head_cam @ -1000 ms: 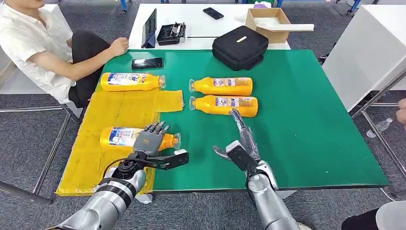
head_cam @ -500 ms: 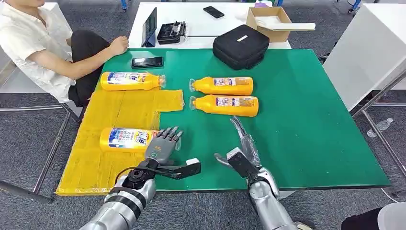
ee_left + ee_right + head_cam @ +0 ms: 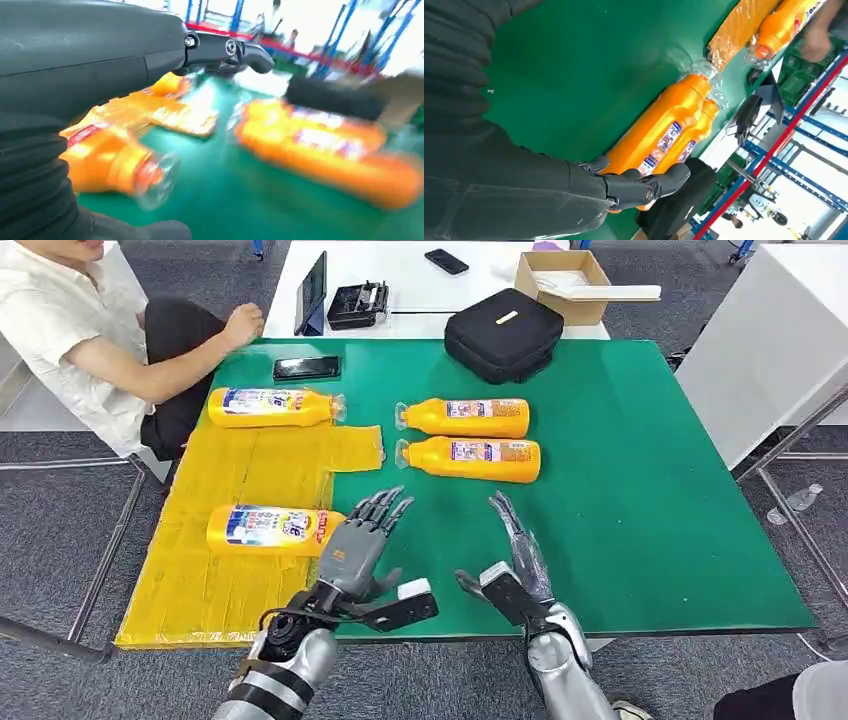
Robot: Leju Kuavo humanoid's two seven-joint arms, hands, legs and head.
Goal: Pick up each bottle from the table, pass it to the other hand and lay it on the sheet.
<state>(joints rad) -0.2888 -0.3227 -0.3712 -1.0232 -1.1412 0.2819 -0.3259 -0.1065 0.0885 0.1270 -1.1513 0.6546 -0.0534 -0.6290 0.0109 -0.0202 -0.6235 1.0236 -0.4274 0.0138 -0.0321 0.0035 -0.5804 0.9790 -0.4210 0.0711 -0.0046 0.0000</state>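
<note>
One orange bottle (image 3: 268, 530) lies on the yellow sheet (image 3: 220, 595), its clear cap pointing right. My left hand (image 3: 360, 542) hovers just right of that cap, fingers spread and holding nothing. Two more orange bottles (image 3: 466, 418) (image 3: 472, 459) lie side by side mid-table; the right wrist view shows them as bottles (image 3: 655, 131) (image 3: 696, 131). My right hand (image 3: 516, 562) is open near the front edge, fingers stretched toward the nearer one, well short of it. Another bottle (image 3: 268, 407) lies just past the sheet's far edge. The left wrist view is blurred, with a capped bottle (image 3: 112, 160).
A person sits at the far left with a hand (image 3: 243, 325) at the green table's (image 3: 660, 530) corner. A phone (image 3: 307, 367) and a black bag (image 3: 502, 335) lie along the far edge. A white table behind carries a cardboard box (image 3: 563, 282).
My left hand has come off the bottle on the sheet and moved right and forward, fingers spread. The bottle stays on the sheet. My right hand has drawn back slightly.
</note>
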